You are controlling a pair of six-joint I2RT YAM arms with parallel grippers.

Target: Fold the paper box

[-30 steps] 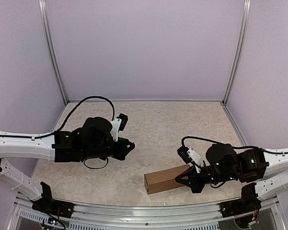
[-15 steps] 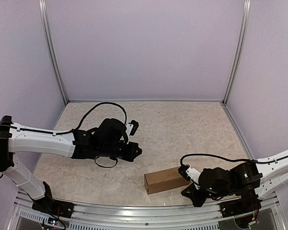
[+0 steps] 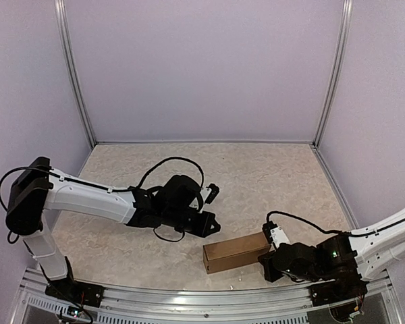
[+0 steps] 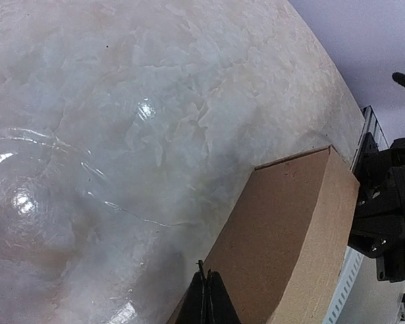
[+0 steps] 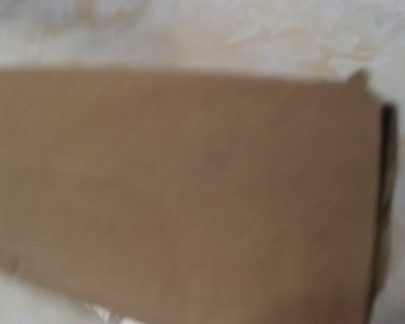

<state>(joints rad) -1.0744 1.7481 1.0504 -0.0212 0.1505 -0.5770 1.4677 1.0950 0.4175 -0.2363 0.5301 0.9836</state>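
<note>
The paper box (image 3: 233,253) is a closed oblong of plain brown cardboard lying near the table's front edge. In the left wrist view the paper box (image 4: 293,229) runs up to the right. My left gripper (image 3: 211,225) is shut, its tip just above the box's left end. Its black fingertips (image 4: 209,297) are pressed together just over the box's back edge, with nothing between them. My right gripper (image 3: 266,262) sits low at the box's right end. The blurred paper box (image 5: 189,189) fills the right wrist view, and the fingers are hidden there.
A metal rail (image 3: 189,297) runs along the near edge just in front of the box. Pale walls with upright posts (image 3: 74,74) close the back and sides. The right arm's black body (image 4: 391,216) shows beyond the box's far end.
My left arm has stretched right and forward until its shut tip reaches the box's left end. The right arm has dropped low toward the rail, staying at the box's right end.
</note>
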